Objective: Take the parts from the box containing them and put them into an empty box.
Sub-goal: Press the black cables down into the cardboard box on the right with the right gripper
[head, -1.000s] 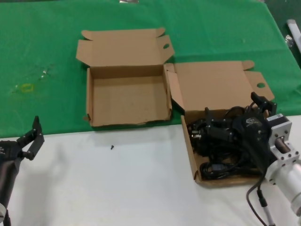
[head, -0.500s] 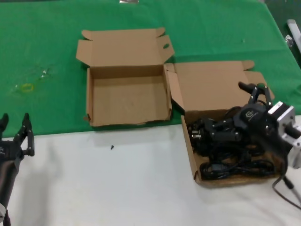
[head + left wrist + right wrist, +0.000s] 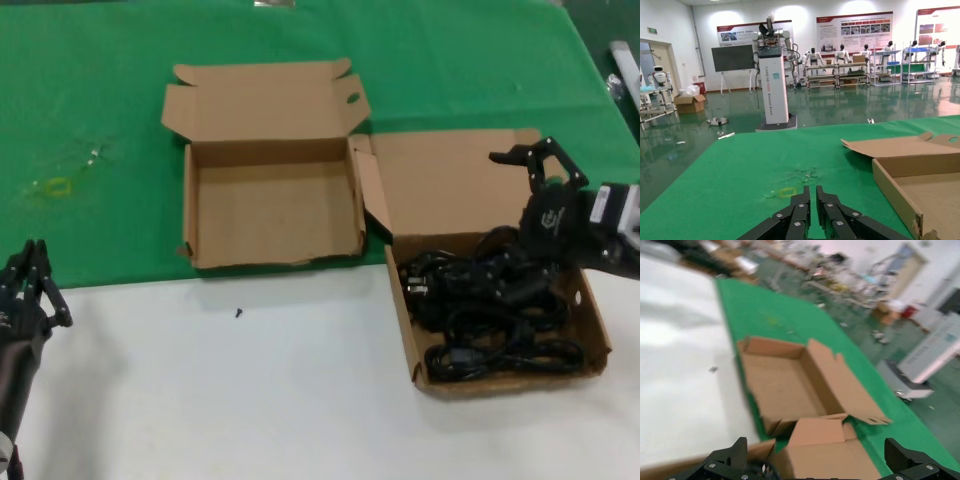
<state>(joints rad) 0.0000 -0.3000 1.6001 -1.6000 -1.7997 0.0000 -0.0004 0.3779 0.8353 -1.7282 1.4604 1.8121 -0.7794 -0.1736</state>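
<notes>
1. You are in a robotics lab or demonstration hall.
2. Past the closed left jaws, a tall white robot stand point(image 3: 774, 75) rises from a glossy green floor point(image 3: 850, 107).
3. Beyond it, humanoid robots point(image 3: 842, 53) line shelving racks point(image 3: 860, 70).
4. Display posters point(image 3: 854, 31) cover the white back wall.

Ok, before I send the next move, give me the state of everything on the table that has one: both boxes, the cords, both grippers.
Box containing the parts: lid open, cords inside.
Parts: tangled in that box, none gripped.
Empty box: lid open, nothing inside.
Right gripper: open, over the full box's far side.
Left gripper: shut, holding nothing, at the table's near left edge.
</notes>
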